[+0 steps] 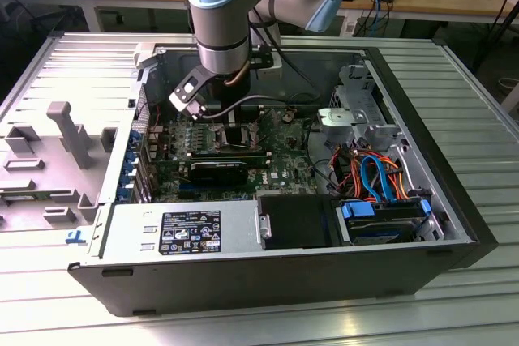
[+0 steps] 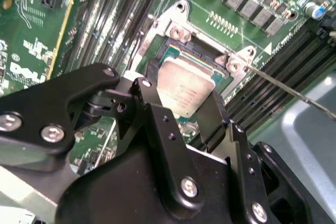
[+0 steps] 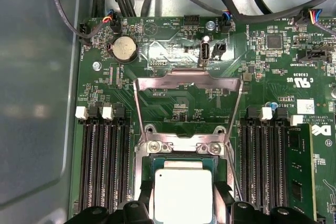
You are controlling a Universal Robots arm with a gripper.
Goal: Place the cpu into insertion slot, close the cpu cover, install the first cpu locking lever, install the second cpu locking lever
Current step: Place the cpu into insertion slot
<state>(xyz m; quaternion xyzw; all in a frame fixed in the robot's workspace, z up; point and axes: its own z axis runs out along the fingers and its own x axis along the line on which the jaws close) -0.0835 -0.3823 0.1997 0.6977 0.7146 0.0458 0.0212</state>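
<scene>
Step one in hand: my gripper (image 2: 182,107) pinched the cpu (image 2: 184,85) at the slot (image 2: 167,24), cover (image 3: 186,81) standing open; seating it called for square alignment, I judged.

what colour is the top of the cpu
Silvery grey; the cpu shows best in the first wrist view.

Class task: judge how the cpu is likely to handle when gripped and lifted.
The cpu is a thin flat plate with a metal top, so probably stiff and light. Its smooth top and thin edges may slip in the gripper. The green rim around the top suggests a circuit board, likely fragile.
</scene>
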